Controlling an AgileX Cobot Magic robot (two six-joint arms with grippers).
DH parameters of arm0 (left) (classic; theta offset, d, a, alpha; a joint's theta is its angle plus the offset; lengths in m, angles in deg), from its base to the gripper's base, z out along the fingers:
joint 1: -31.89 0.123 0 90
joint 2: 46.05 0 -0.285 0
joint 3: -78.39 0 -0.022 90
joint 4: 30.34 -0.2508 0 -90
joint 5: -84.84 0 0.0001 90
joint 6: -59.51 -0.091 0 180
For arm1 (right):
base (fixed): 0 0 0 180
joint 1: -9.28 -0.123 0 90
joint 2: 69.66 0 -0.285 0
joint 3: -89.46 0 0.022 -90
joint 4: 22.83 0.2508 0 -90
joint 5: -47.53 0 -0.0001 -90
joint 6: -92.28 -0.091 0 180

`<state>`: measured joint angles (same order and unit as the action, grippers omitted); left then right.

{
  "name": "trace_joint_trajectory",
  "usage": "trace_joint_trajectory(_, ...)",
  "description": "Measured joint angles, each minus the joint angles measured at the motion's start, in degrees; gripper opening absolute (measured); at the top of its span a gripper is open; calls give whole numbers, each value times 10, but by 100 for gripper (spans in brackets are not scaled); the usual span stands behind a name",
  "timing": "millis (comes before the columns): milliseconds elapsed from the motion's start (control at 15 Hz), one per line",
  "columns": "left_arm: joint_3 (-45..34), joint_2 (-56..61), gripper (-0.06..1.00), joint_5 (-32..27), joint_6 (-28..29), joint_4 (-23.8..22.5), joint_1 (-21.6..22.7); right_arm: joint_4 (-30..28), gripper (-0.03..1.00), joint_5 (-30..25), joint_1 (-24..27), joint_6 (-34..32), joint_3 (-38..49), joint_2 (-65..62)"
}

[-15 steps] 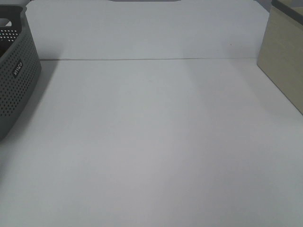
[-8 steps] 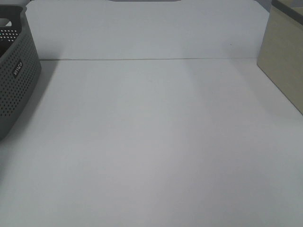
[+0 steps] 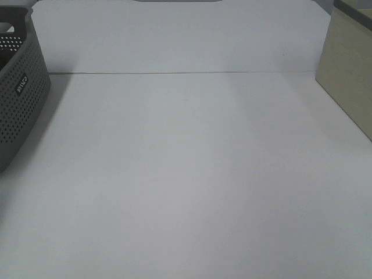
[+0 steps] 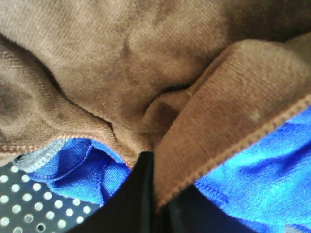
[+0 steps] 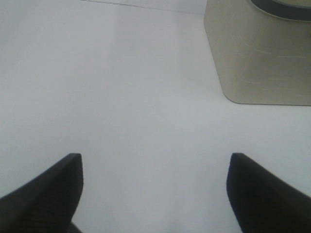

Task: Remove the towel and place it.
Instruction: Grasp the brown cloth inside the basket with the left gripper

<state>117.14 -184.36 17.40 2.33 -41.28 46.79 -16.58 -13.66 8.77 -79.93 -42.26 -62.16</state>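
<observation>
Here, left jaws against towel (image 4: 146,73).

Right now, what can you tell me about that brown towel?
The towel is brown, soft-looking terry cloth, crumpled into deep folds, with a stitched hem along its edge. It fills most of the left wrist view and lies over a blue cloth, near a dark perforated surface. A dark finger sits against one fold; whether the fold is gripped cannot be told. The high view does not show the towel.
</observation>
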Motion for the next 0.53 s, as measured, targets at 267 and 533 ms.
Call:
trace_joint_trajectory(267,0,25,0,-14,14,3,-10,0,78,0,0,0,0,0)
trace_joint_trajectory(533,0,116,0,-17,57,7,-28,-1,78,0,0,0,0,0)
